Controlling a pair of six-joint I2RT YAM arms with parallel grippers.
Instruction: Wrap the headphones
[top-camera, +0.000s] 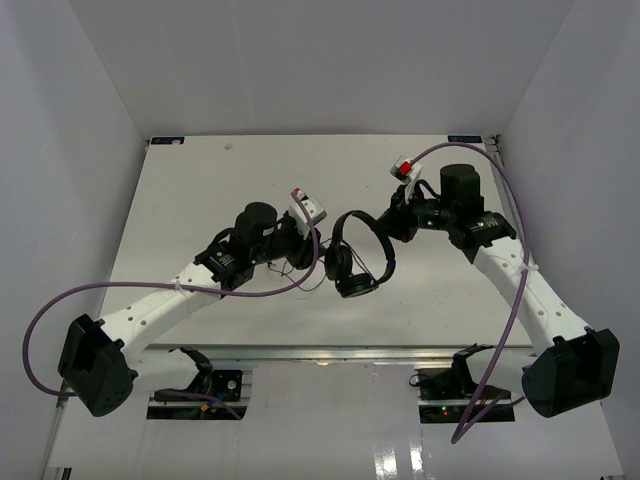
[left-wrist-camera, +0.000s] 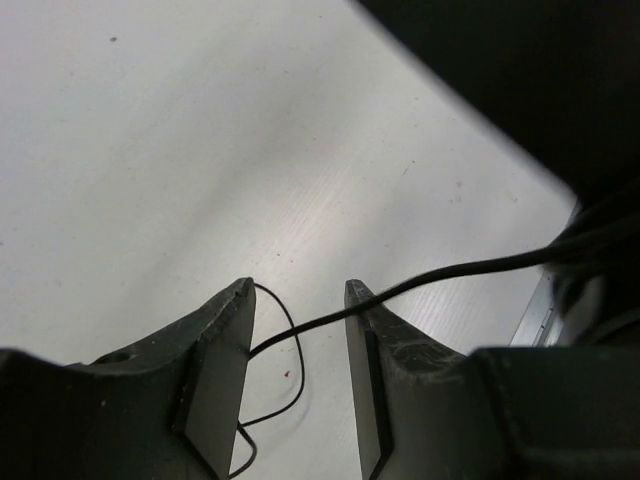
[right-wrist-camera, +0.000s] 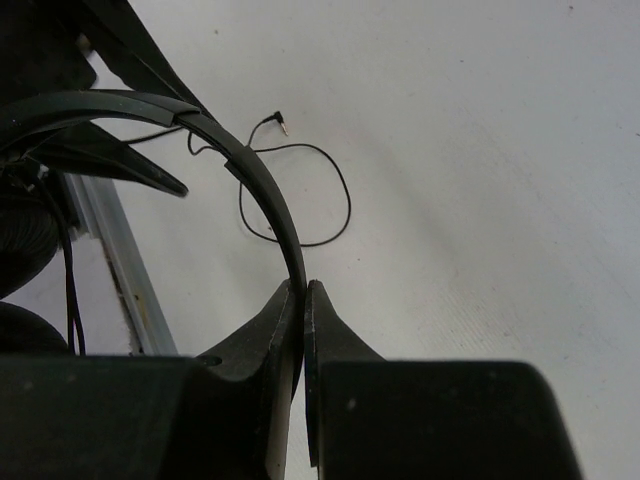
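Two round padded earcups (top-camera: 353, 286) on thin-banded black headphones (right-wrist-camera: 268, 190) (long cord (right-wrist-camera: 349, 205) loose)

Left hand (left-wrist-camera: 298, 290) parted; right hand (right-wrist-camera: 303, 290) clamped tight.

Left gripper (left-wrist-camera: 298, 345): jaws apart, but the cord (left-wrist-camera: 440, 272) runs straight across the gap. Right gripper (right-wrist-camera: 303, 300): pinched on the headband (right-wrist-camera: 265, 190), so no room between the fingers. The headphones (top-camera: 356, 258) fill the space between my two wrists. More cord loops lie on the table (top-camera: 190, 190) under the left wrist. Far table and both outer sides are open.
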